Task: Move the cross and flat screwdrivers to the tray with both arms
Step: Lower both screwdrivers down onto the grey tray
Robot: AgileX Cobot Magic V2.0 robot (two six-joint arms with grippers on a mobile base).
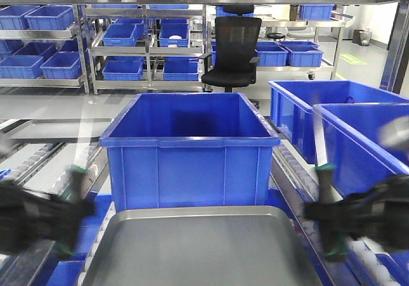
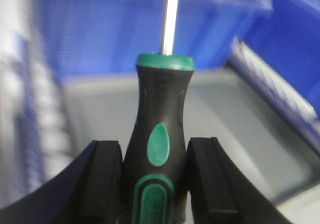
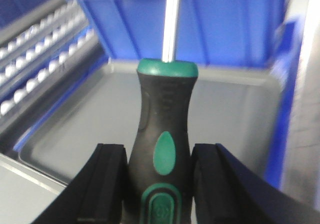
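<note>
Both arms are motion-blurred in the front view. My left gripper (image 1: pixel 64 212) is shut on the black and green handle of one screwdriver (image 1: pixel 77 177), left of the grey tray (image 1: pixel 198 248), steel shaft pointing up. My right gripper (image 1: pixel 332 219) is shut on the other screwdriver (image 1: pixel 324 184) at the tray's right edge. Seen from the left wrist, the fingers (image 2: pixel 107 174) press both sides of the handle (image 2: pixel 162 109) with the tray (image 2: pixel 95 109) beyond. The right wrist view shows the same grip on its handle (image 3: pixel 165 109) above the tray (image 3: pixel 230 109). Both tips are out of view.
A deep blue bin (image 1: pixel 188 145) stands right behind the tray. Two more blue bins (image 1: pixel 358 126) sit at the right. Roller conveyor rails (image 3: pixel 35 69) run along the tray's sides. Shelves of blue bins and a black office chair (image 1: pixel 233 50) are far back.
</note>
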